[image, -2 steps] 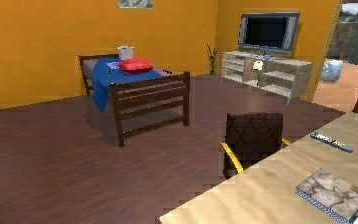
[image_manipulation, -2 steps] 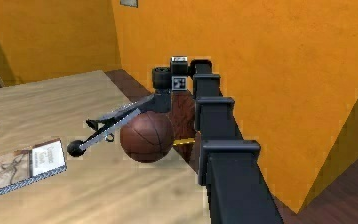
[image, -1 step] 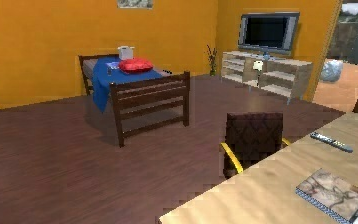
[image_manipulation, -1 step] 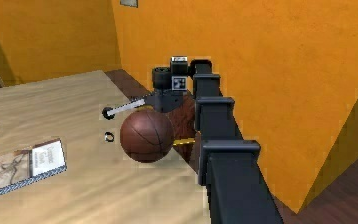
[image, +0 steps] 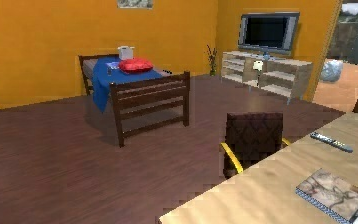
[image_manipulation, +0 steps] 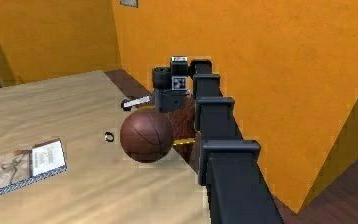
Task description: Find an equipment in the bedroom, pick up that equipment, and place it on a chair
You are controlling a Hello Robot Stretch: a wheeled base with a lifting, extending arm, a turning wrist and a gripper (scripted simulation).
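In the arm side view, the dark arm [image_manipulation: 222, 140] is seen rising from the bottom edge over a wooden table [image_manipulation: 57, 105]. At its far end 2 small white squares with black marks are seen, and just left of them the gripper [image_manipulation: 159, 92]. A brown basketball [image_manipulation: 145, 135] is found directly at the gripper, above the table edge that is nearer to the orange wall [image_manipulation: 277, 70]. Whether the ball is rested on the tabletop or lifted from it cannot be told, so it cannot be told whether anything is held by the gripper. The state of the fingers, spread or pressed together, cannot be told either. On the same table 1 book [image_manipulation: 27, 162] is laid flat near the left edge, and a small ring-shaped thing [image_manipulation: 107, 137] is seen between the book and the ball.

In the forward view, a bedroom with orange walls is shown. A dark wooden bed [image: 147, 100] is placed in the middle, covered with a blue blanket [image: 109, 85], and a red pillow [image: 137, 65] is laid on it. A television [image: 268, 32] is set on a white shelf unit [image: 272, 75] at the far right. 1 dark chair [image: 252, 138] with yellow arms is placed just beside the table's near corner, and a remote control [image: 331, 142] is laid on the tabletop.
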